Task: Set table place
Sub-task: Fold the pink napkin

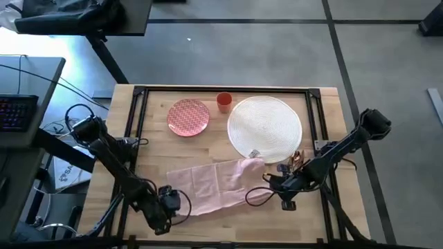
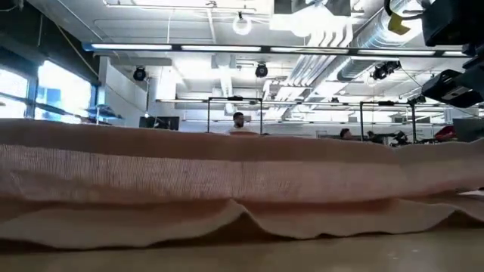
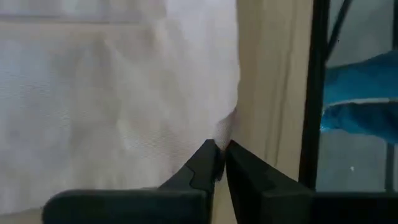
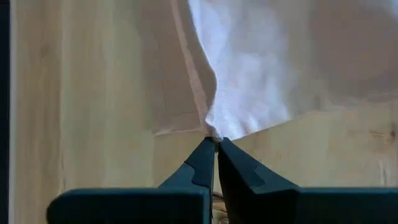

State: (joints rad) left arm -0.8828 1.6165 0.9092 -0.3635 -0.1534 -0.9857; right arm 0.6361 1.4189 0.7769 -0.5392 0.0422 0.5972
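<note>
**A:** What is held by the grippers?

**B:** The left gripper (image 3: pixel 219 163) is closed on a corner of the light pink napkin (image 1: pixel 211 181), with a tuft of cloth pinched between its fingertips near the table's front left. The right gripper (image 4: pixel 215 155) is likewise clamped on the napkin's opposite edge, at the front right of the table (image 1: pixel 228 221).

**A:** And how does the napkin lie?

**B:** It is stretched between the two grippers along the front part of the table, partly spread and wrinkled, with one far corner overlapping the rim of the round white woven placemat (image 1: pixel 265 128). In the low view it fills the foreground as a rumpled band of cloth.

**A:** Where are the other pieces?

**B:** The red-patterned plate (image 1: pixel 188 117) and the small orange cup (image 1: pixel 223 102) are set on bare wood beside the placemat, toward the far side. The copper-coloured cutlery (image 1: pixel 297 161) is seen just by the placemat's near right edge, close to the right arm.

**A:** Which step is judged to be in hand?

**B:** The laying out or folding of the napkin; the place is far from set, since nothing yet rests properly on the placemat.

**A:** What is called for next?

**B:** Both grips should be moved together so the cloth is kept taut and flattened, with care that the cutlery is not swept aside.
</note>
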